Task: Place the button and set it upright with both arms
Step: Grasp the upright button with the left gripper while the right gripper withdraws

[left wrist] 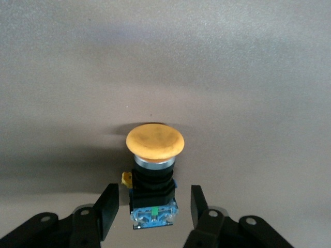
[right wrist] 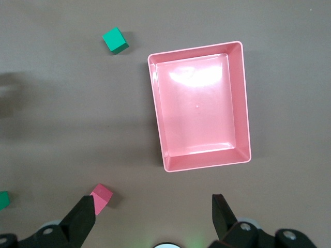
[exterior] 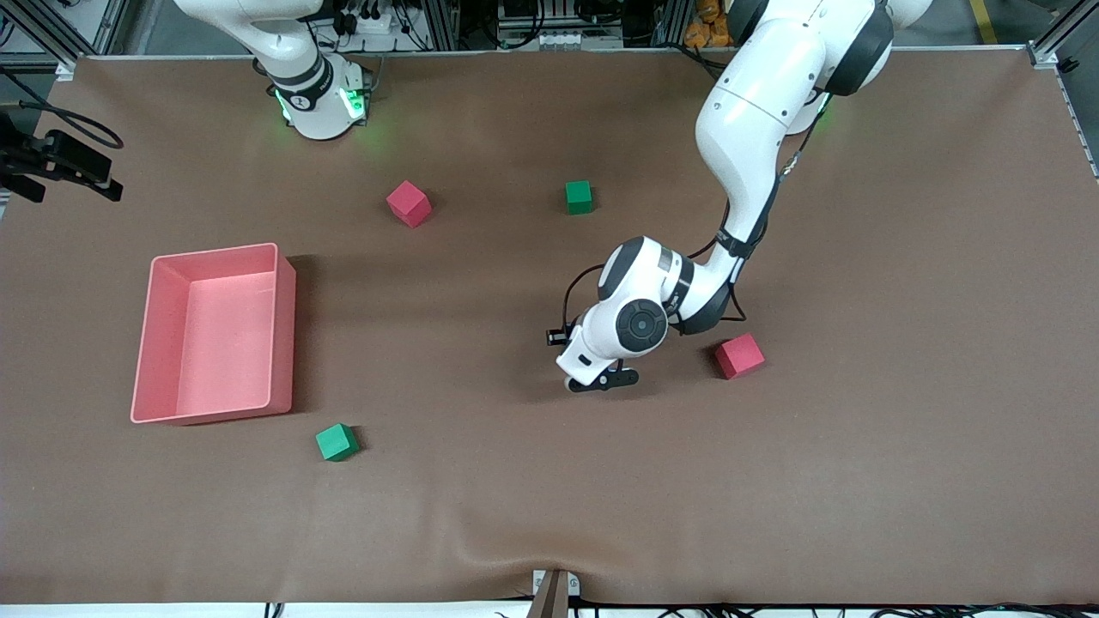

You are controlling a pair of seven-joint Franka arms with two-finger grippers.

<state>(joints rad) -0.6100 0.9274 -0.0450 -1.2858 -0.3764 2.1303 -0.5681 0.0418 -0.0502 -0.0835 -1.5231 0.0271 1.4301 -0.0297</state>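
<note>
Button (left wrist: 154, 175) between left claw (left wrist: 153, 207) fingers, untouched, claw part-open; right claw (right wrist: 154, 217) wide

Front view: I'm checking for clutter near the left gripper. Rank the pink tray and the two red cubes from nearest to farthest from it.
From the left gripper, low over the table:
1. Red cube, beside it toward the left arm's end.
2. Red cube, nearer the right arm's base.
3. Pink tray, at the right arm's end.
</note>
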